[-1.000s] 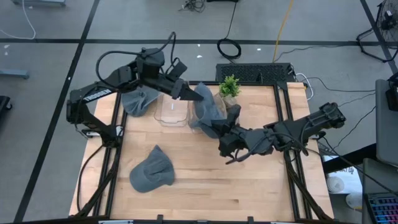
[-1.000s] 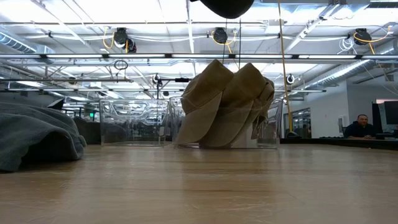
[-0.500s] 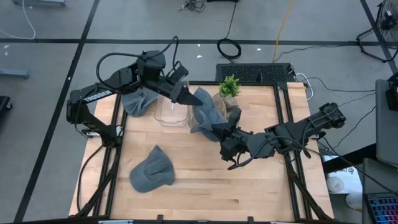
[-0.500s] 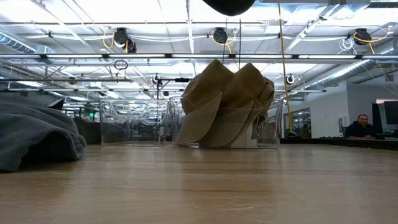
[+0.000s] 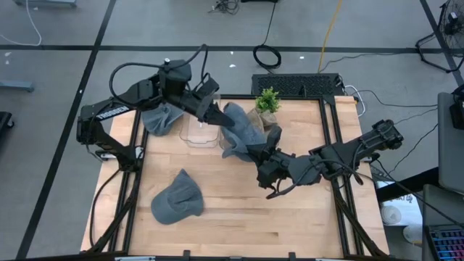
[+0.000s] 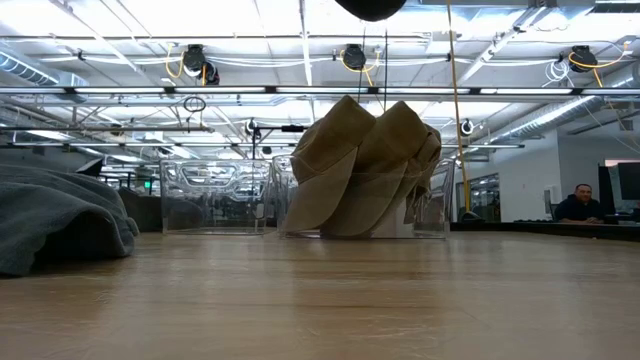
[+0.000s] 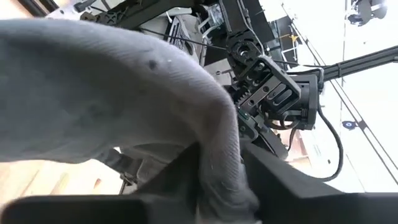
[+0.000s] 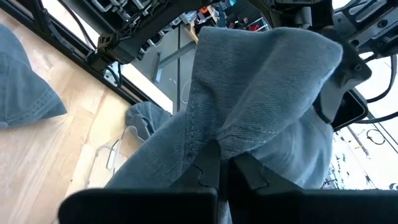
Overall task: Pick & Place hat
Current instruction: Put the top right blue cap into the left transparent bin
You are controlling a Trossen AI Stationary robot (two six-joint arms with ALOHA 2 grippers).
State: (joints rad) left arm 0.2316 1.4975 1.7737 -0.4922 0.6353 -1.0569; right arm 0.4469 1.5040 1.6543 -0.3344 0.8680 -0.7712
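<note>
While the grey hat (image 5: pixel 239 130) is held up between both arms, this is how things stand:
Change: a second ago the left gripper (image 5: pixel 217 117) was wide beside the hat; now it is closing on the cloth.
Meaning: the hat is likely being handed over.
Right gripper (image 5: pixel 255 154): clamped on the hat's lower edge.
Hat: held above the table (image 5: pixel 290 217), beside the clear bin (image 5: pixel 200 134).
Pose: both arms are stretched toward the middle.
</note>
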